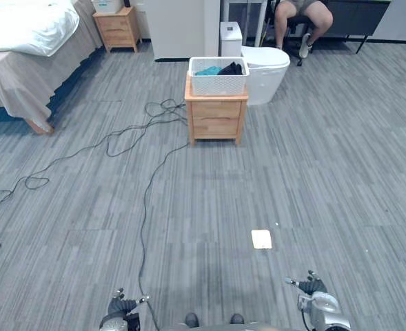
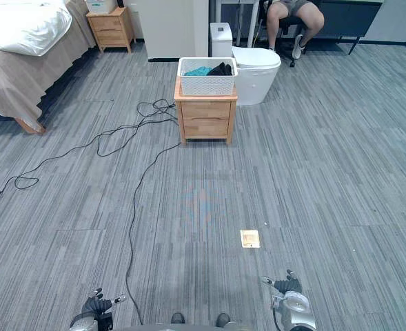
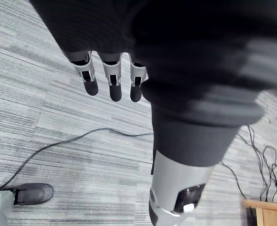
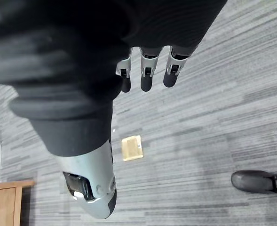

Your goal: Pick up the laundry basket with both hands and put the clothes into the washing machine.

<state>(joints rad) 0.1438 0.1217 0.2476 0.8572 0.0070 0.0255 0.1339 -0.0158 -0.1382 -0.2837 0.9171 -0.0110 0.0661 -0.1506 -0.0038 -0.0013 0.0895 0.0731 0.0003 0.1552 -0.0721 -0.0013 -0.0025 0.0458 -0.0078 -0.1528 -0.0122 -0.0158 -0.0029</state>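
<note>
A white laundry basket (image 1: 218, 83) stands on a small wooden nightstand (image 1: 216, 118) far ahead, in the middle of the floor. Teal and black clothes (image 1: 220, 69) lie in it. Right behind the nightstand is a white toilet. My left hand (image 1: 122, 309) hangs low at the near left, far from the basket; its fingers (image 3: 111, 81) are straight over the carpet and hold nothing. At the near right my right hand (image 1: 317, 301) hangs just as far back, its fingers (image 4: 146, 74) also straight and empty.
A bed (image 1: 23, 48) fills the far left, with a second nightstand (image 1: 118, 29) beside it. A white cabinet (image 1: 182, 27) stands at the back wall. A person (image 1: 300, 15) sits on a chair behind the toilet. A small metal floor plate (image 1: 261, 238) lies ahead.
</note>
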